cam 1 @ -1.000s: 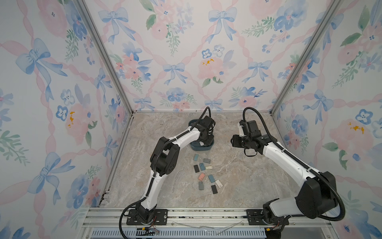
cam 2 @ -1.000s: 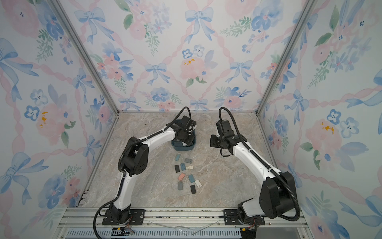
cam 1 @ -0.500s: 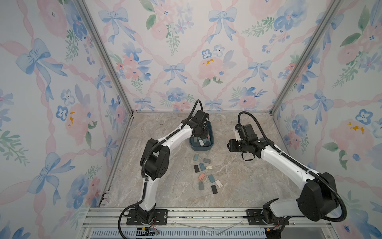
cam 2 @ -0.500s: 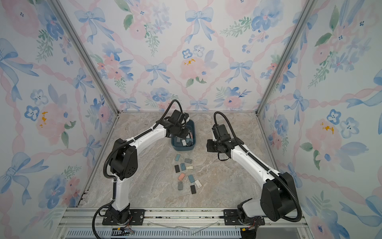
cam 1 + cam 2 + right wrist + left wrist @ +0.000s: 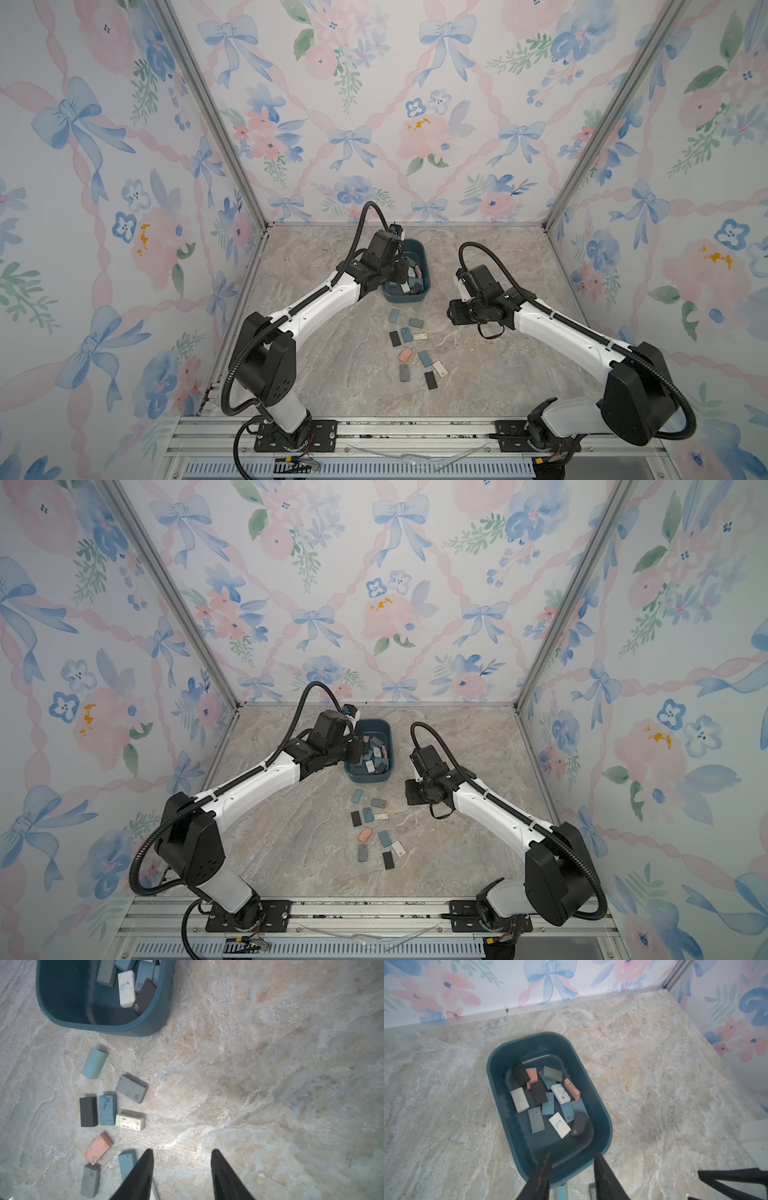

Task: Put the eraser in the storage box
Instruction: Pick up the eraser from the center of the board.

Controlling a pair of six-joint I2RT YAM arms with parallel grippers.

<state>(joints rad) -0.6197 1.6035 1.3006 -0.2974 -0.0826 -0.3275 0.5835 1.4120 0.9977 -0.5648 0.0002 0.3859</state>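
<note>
Released and empty, the left gripper (image 5: 572,1155) is hovering at lower centre over the dark teal plastic storage box (image 5: 497,1064) while the right gripper (image 5: 182,1150) is hanging equally released.

Dark teal-blue plastic storage box (image 5: 601,1120); rectangular erasers (image 5: 548,1105) inside black, salmon-pink, grey, pale blue, white with blue specks; beige-grey marbled tabletop (image 5: 654,1064); white wallpaper walls (image 5: 374,104), blue bows, pink flowers
</note>
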